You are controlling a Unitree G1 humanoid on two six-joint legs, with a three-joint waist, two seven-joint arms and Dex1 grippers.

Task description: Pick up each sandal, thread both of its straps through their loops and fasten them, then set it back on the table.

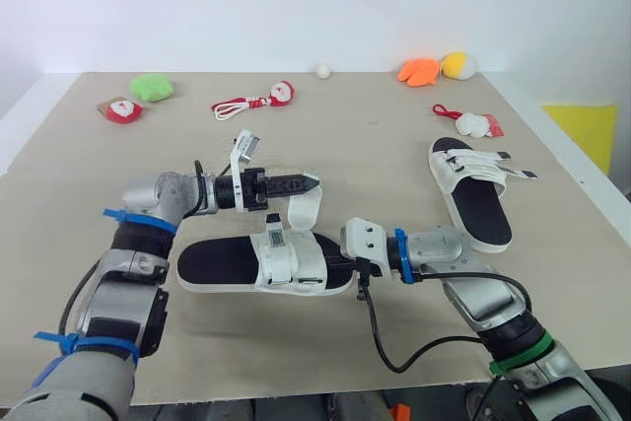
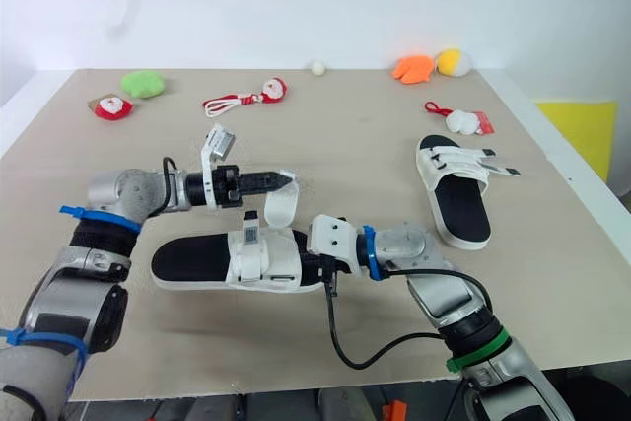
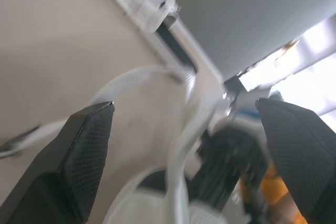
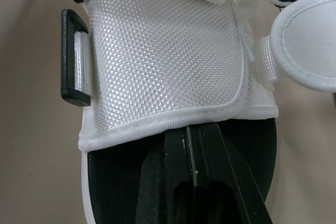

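The near sandal (image 1: pixel 261 263), black footbed with a white upper, lies flat at the table's front. One of its white straps (image 1: pixel 306 209) curls up loose from the upper. My left gripper (image 1: pixel 314 184) hovers just above and behind that sandal, open, and the loose strap (image 3: pixel 178 129) runs between its fingers (image 3: pixel 89 156) without being pinched. My right gripper (image 4: pixel 191 129) is shut, its tips resting on the black footbed (image 4: pixel 105 192) at the edge of the white upper (image 4: pixel 163 56). A black loop (image 4: pixel 73 59) sits at the upper's side. The second sandal (image 1: pixel 471 189) lies at the right, straps loose.
Small plush toys line the far edge: green (image 1: pixel 151 87), red and white (image 1: pixel 121 109), a corded red one (image 1: pixel 258 99), a white ball (image 1: pixel 323 70), orange (image 1: pixel 418 70), yellow (image 1: pixel 458 65), plus a white one (image 1: pixel 473 123). A black cable (image 1: pixel 394 352) loops near the front edge.
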